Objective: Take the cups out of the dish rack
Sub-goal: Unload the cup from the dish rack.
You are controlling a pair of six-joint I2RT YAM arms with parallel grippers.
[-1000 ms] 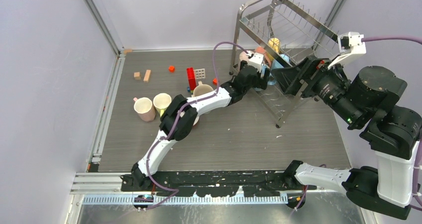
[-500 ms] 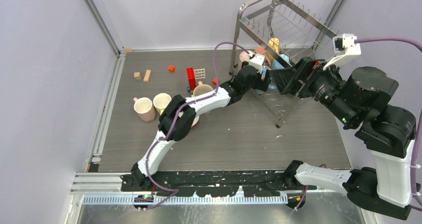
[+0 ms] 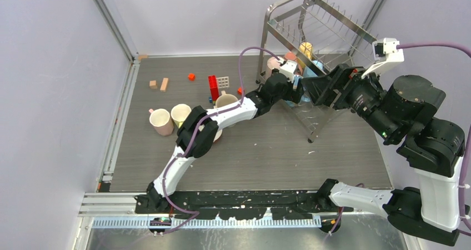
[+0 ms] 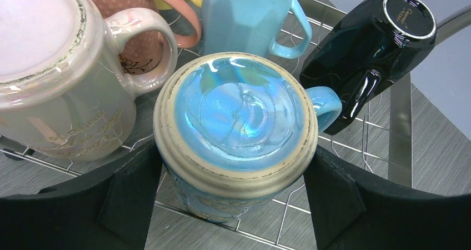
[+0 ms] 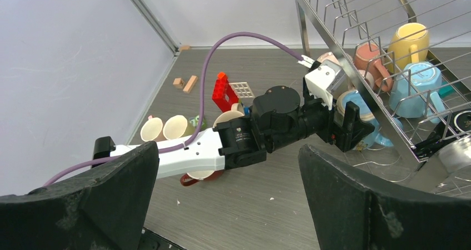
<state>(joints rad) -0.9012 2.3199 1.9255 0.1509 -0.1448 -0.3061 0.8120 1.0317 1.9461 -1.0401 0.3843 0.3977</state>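
The silver wire dish rack stands at the back right with several cups on its lower tier. My left gripper reaches into it, and its black fingers press both sides of an upside-down light blue cup, so it is shut on that cup. Around it sit a pearly beige cup, a faceted light blue cup and a black cup. My right gripper hovers open and empty in front of the rack, facing the left wrist.
Two cream cups and a beige cup stand on the table at left; a dark red cup lies under the left forearm. A red block tower, wooden blocks and an orange block sit behind them.
The right arm has shifted a little left, toward the rack front and the left gripper. The left arm and the blue cup have stayed in place.
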